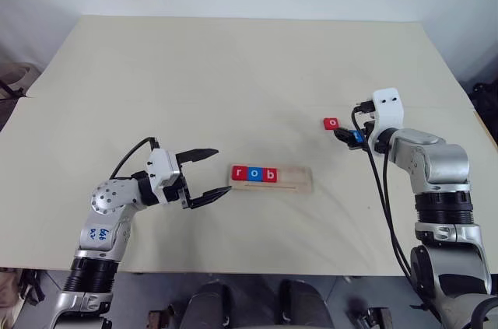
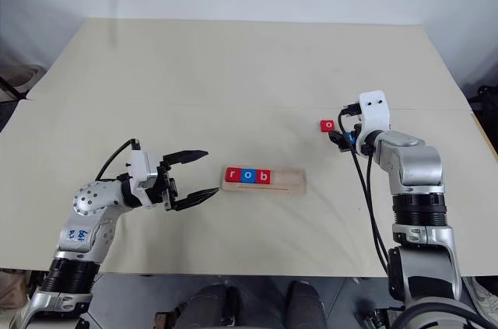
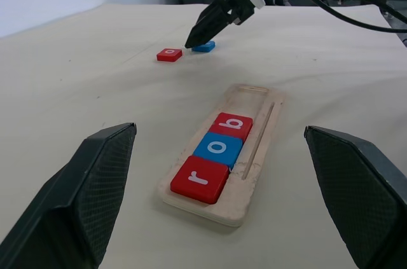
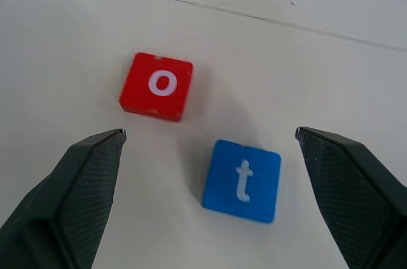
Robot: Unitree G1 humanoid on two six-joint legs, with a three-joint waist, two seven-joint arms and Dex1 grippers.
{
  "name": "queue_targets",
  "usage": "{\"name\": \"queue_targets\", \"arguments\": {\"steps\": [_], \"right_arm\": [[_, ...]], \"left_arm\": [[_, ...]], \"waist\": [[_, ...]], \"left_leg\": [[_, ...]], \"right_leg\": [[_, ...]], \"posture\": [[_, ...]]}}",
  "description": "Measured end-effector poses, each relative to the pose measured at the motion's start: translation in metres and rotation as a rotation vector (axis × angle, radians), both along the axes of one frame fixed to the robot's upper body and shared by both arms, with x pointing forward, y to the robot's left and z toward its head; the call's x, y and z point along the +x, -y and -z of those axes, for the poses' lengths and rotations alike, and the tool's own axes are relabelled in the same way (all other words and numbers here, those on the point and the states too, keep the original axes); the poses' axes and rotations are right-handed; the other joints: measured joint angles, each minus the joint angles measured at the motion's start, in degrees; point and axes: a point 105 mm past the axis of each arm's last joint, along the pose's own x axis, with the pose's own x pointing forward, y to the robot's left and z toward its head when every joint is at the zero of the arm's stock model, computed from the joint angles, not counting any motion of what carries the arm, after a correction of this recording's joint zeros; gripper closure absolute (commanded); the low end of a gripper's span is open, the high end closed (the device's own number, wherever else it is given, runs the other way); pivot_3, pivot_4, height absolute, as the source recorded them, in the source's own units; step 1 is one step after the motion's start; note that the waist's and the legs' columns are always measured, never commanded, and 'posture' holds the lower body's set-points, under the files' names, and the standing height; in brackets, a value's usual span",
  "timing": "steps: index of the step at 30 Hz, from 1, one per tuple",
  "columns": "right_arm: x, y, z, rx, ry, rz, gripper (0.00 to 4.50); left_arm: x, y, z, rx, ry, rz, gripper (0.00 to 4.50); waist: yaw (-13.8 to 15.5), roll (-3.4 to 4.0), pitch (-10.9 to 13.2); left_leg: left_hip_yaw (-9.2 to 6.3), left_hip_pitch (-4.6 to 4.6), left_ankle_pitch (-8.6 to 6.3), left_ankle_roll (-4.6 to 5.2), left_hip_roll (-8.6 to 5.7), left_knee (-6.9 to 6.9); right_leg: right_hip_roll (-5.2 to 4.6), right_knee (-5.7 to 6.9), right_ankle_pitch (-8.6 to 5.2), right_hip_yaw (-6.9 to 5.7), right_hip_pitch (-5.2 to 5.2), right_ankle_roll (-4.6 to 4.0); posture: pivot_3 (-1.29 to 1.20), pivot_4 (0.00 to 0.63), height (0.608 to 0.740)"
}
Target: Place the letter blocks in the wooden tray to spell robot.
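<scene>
The wooden tray (image 1: 296, 180) lies at the middle front of the table. Its left end holds three letter blocks: a red r (image 1: 239, 173), a blue o (image 1: 254, 174) and a red b (image 1: 269, 175); the right part is bare. My left gripper (image 1: 221, 173) stands open just left of the tray, level and pointing at it. A loose red o block (image 4: 156, 86) and a blue t block (image 4: 242, 180) lie on the table to the right. My right gripper (image 4: 210, 134) hovers open over them, tilted down, with the t block between its fingers' lines.
The pale table (image 1: 233, 80) runs wide behind the tray, with a seam across it. Black cables (image 1: 383, 189) hang along my right arm. The table's front edge (image 1: 257, 271) is close below the tray.
</scene>
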Motion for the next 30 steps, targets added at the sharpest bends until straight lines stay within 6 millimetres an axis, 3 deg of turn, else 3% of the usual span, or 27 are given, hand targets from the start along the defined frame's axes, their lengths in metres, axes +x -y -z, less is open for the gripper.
{"name": "queue_targets", "arguments": {"steps": [5, 15, 18, 25, 30], "right_arm": [[0.001, -0.001, 0.000, 0.004, -0.003, 0.004, 0.02], [0.034, -0.022, 0.004, 0.039, 0.004, 0.028, 0.02], [0.040, -0.026, 0.004, 0.048, 0.017, 0.033, 0.61], [0.043, -0.045, 0.012, 0.068, 0.011, 0.000, 3.01], [0.041, -0.046, 0.012, 0.066, 0.003, -0.002, 3.04]], "left_arm": [[0.002, 0.003, -0.004, -0.003, 0.012, 0.009, 0.00], [0.005, 0.003, -0.001, -0.005, -0.004, 0.015, 0.00], [0.005, 0.003, -0.001, -0.005, -0.003, 0.012, 0.00], [0.005, 0.003, 0.000, -0.007, -0.007, 0.002, 0.00], [0.005, 0.003, 0.000, -0.008, -0.006, 0.000, 0.00]], "waist": [[0.0, 0.00, 0.0], [-1.2, 0.00, 0.0], [-1.3, 0.00, 0.0], [-1.3, 0.01, 0.0], [-1.3, 0.01, 0.0]], "left_leg": [[0.00, 0.00, 0.00, 0.00, 0.00, 0.00], [-0.02, -0.01, 0.01, -0.01, 0.00, -0.04], [-0.02, 0.00, 0.01, -0.02, 0.02, -0.08], [-0.02, 0.00, 0.02, -0.03, 0.02, -0.06], [-0.03, 0.01, 0.02, -0.03, 0.04, -0.07]], "right_leg": [[0.01, 0.00, 0.00, 0.01, 0.00, 0.00], [0.03, 0.00, 0.00, -0.01, -0.02, 0.00], [0.04, 0.00, 0.00, -0.02, -0.02, 0.00], [0.04, 0.02, 0.00, 0.01, -0.02, 0.00], [0.04, 0.02, 0.00, 0.00, -0.01, -0.01]], "posture": [[0.00, 0.150, 0.740], [0.00, 0.150, 0.740], [0.00, 0.150, 0.740], [0.00, 0.150, 0.740], [0.00, 0.150, 0.740]]}}
